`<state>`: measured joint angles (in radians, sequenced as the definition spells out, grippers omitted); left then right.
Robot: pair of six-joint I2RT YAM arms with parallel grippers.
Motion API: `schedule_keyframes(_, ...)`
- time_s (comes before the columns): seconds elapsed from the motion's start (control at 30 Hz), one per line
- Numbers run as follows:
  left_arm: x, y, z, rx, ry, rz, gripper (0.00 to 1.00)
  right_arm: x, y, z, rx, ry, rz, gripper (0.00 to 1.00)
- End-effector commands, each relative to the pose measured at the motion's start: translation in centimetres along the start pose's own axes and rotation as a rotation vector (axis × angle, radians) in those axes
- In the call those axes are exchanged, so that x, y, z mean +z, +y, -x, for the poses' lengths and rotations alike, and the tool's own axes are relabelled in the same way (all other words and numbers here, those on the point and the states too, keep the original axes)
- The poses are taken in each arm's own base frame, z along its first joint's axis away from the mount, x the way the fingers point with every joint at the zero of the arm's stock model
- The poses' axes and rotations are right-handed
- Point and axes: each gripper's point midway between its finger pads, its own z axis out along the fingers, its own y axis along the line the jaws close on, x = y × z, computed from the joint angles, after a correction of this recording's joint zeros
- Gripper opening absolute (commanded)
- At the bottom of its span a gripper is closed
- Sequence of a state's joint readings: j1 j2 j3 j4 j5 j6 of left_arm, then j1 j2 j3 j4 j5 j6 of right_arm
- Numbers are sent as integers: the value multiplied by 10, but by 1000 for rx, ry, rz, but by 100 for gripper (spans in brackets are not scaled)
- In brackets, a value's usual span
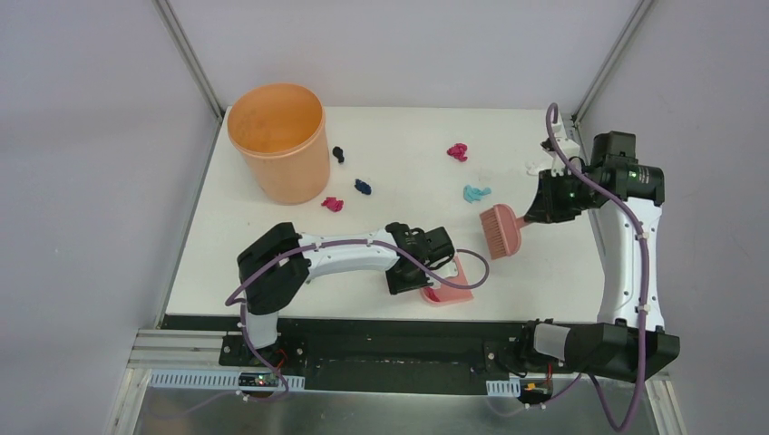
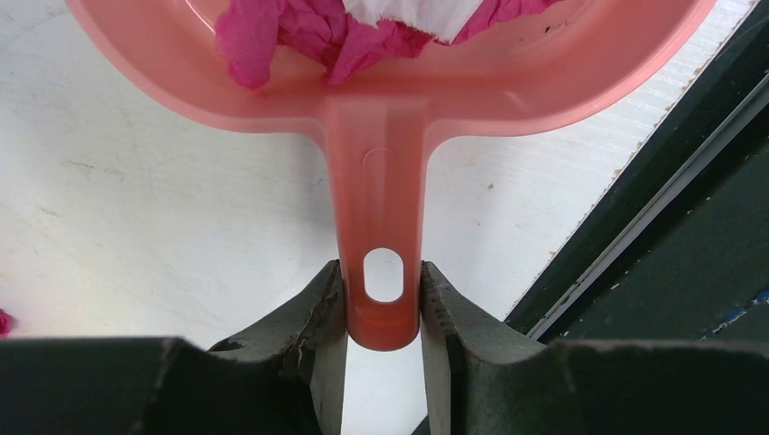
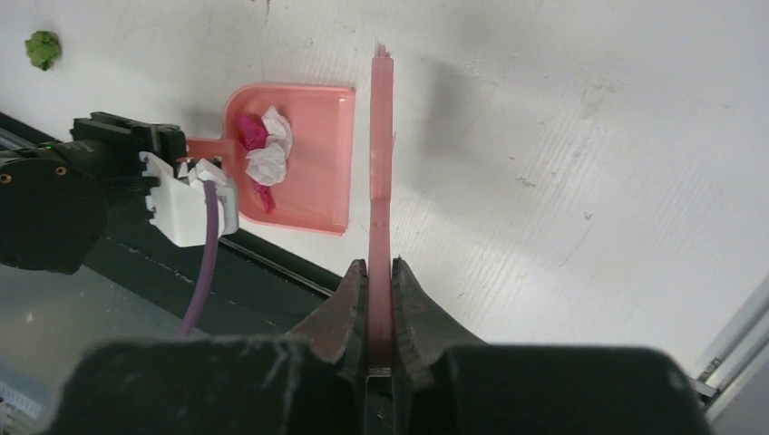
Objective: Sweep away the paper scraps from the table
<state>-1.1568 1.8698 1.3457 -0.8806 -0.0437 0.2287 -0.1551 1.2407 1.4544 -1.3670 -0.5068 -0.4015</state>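
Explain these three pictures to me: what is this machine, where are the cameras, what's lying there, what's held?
Two robot arms are bolted at a white table's near edge. The wide picture looks down from above; the other two come from wrist cameras. The left gripper pinches a pink dustpan's handle; magenta and white scraps lie in it. The right gripper holds a pink brush. More scraps and an orange bucket sit on the table.

Top view: left gripper (image 1: 424,283) covers most of dustpan (image 1: 453,294), contents hidden. Left wrist: dustpan and scraps (image 2: 363,36) in it cut off at top edge; magenta scrap (image 2: 4,322) clipped at left edge. Right wrist: brush (image 3: 382,163) edge-on, bristles can't tell, handle end buried in right gripper (image 3: 379,272).
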Motion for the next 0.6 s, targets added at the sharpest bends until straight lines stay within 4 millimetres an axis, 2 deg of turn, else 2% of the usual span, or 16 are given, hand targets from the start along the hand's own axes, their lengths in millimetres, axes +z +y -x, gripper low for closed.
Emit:
schedule_keyframes(0.0, -26, 5, 17, 10, -108, 13, 22, -21, -20, 28, -47, -90, -134, 0)
schedule_keyframes(0.07, -32, 7, 16, -7, -99, 26, 20, -25, -44, 45, -43, -116, -247, 0)
schedule_keyframes(0.2, -46, 11, 12, -46, -74, 42, 0, -32, -104, 85, -90, -170, -504, 0)
schedule_keyframes(0.3, -52, 17, 11, -91, -96, 60, 0, -25, -149, 114, -133, -154, -639, 0)
schedule_keyframes(0.4, -56, 35, 5, -168, -79, 104, 0, -17, -188, 143, -181, -160, -753, 0)
schedule_keyframes(0.53, -54, 50, -1, -283, -51, 65, 0, 0, -229, 175, -247, -158, -847, 0)
schedule_keyframes(0.57, -53, 52, -1, -303, -50, 51, 0, 12, -239, 175, -242, -123, -846, 0)
